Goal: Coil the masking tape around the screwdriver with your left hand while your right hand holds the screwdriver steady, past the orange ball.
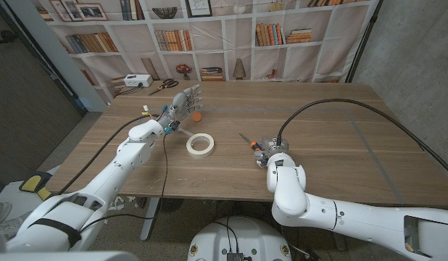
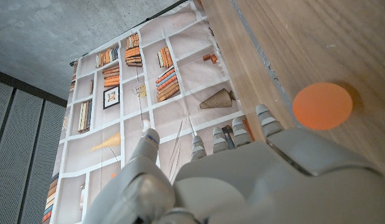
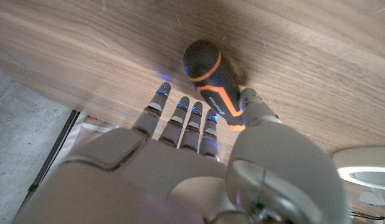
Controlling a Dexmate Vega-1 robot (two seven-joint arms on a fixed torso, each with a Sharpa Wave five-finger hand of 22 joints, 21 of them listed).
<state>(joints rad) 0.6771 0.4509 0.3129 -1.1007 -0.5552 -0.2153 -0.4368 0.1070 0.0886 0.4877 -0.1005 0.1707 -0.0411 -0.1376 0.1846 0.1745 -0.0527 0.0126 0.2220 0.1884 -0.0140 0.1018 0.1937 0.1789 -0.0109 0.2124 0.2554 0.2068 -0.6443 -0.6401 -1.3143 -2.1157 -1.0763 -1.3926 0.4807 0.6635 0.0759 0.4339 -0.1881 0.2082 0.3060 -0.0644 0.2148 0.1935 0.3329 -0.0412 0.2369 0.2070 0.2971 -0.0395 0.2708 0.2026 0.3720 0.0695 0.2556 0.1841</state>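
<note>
Barely begun, by the look of things. Masking tape roll (image 1: 200, 144) lying flat on the tabletop (image 1: 333, 116), untouched, a short strip sticking out, no tape on the screwdriver (image 1: 251, 144). Left robot hand (image 1: 182, 102) raised beyond the roll, fingers spread and straight, holding nothing; orange ball (image 1: 198, 115) just beside its fingertips, seen also in the left wrist view (image 2: 322, 106) sitting on the wood. Right robot hand (image 1: 271, 152) down at the screwdriver; in the right wrist view, fingers (image 3: 180, 115) extended along one side of the black-and-orange handle (image 3: 212, 87), thumb tip touching the other side. Looks like a light pinch or brace; firm grip not confirmed.

Screwdriver lying flat, long axis diagonal across the tabletop: thin shaft tip pointing away from the robot and toward its left, roughly at the tape roll's side; handle end under the right robot hand.

Left to do, as judged: secure the handle, pick up the roll, wrap the shaft.
</note>
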